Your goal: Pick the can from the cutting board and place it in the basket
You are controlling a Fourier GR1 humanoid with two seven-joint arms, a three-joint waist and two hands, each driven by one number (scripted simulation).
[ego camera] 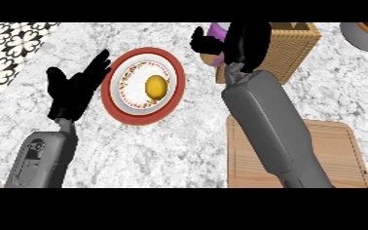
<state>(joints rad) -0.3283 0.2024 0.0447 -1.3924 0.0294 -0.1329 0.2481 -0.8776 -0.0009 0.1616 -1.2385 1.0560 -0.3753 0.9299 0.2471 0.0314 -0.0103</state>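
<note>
The counter (179, 146) looks like polished stone, grey-white and speckled; the cutting board (338, 151) is pale matt wood with fine straight grain; the basket (302, 44) is woven wicker, rough; the plate (144, 121) looks glazed and smooth; the forearms (269, 126) have smooth matt grey shells; the left hand (72, 92) and right hand (244, 41) are matt black; the can (218, 29) shows a smooth purple side.

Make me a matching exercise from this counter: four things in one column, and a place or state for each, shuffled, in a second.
1 plate
2 basket
3 cutting board
4 left hand

A open, at the left
B lower right, under the right forearm
C bears a round yellow thing
D woven, top right, by the right hand curled round the purple can

Pairs: 1-C, 2-D, 3-B, 4-A
</note>
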